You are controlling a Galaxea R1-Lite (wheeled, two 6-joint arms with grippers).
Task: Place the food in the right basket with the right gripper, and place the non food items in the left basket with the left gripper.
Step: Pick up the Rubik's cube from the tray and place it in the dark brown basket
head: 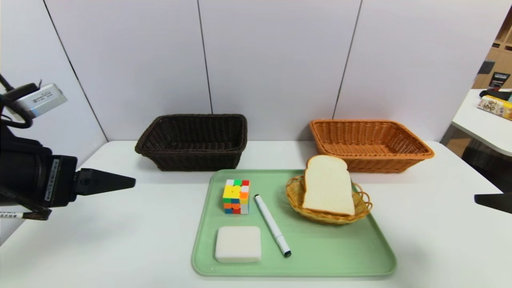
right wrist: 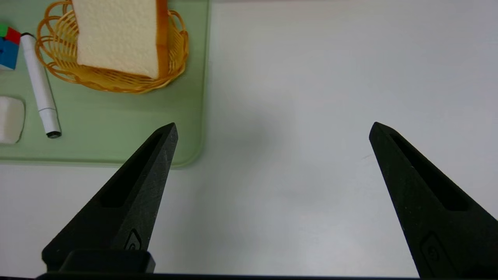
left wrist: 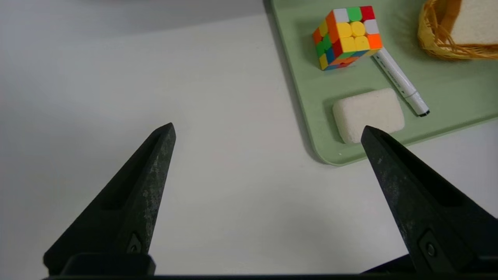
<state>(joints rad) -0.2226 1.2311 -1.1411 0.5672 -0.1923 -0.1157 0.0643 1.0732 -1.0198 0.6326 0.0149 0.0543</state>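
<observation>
Your left gripper and right gripper both have fingers wide apart, nothing between, over the table either side of the green tray. On tray: puzzle cube, marker, white block, bread in small wicker basket. Black basket and orange basket behind, both empty. Nothing sorted; all your sorting's left, bread probably right.

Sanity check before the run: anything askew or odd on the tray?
Mostly fine. The bread overhangs the small wicker basket at the back, reaching toward the orange basket. The marker lies at a slant. No spill or damage visible.
</observation>
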